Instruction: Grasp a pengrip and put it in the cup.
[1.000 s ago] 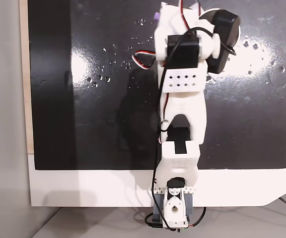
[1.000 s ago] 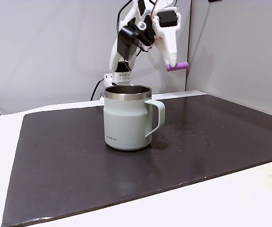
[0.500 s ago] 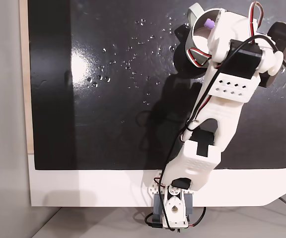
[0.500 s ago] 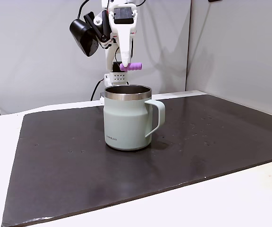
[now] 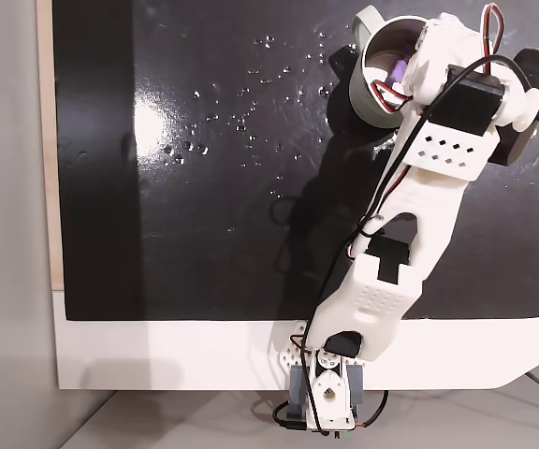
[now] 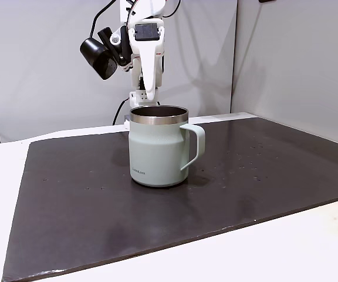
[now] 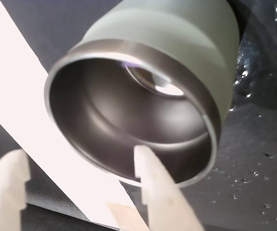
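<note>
Over the cup (image 6: 157,145), the gripper (image 7: 78,166) stands with its two pale fingers (image 7: 153,185) spread wide and nothing between them in the wrist view. In a fixed view from above, a bit of purple, the pengrip (image 5: 398,71), shows inside the cup's rim (image 5: 368,98) beside the wrist, mostly hidden by the arm; whether it lies on the bottom I cannot tell. The wrist view shows the shiny steel inside, blurred, with only a faint purple glint near the far wall. The cup stands on a dark mat (image 6: 98,211) speckled with droplets, on a white table (image 6: 263,258); grey walls stand behind.
</note>
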### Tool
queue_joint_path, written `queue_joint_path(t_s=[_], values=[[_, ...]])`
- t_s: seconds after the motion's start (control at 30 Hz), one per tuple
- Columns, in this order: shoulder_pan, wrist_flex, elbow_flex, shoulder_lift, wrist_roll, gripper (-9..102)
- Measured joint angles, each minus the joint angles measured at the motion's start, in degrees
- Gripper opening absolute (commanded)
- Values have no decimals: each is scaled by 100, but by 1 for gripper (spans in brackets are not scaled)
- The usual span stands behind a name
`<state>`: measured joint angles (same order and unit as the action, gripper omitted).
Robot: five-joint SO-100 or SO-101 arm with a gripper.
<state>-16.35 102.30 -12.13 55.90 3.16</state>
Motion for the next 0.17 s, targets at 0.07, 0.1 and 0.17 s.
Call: queue_joint_path(t_s=[0.07, 0.1, 0.17], values=[[-9, 0, 0, 0, 0, 23], [-9, 0, 0, 0, 0, 23], [-9, 9, 0, 0, 0, 23]])
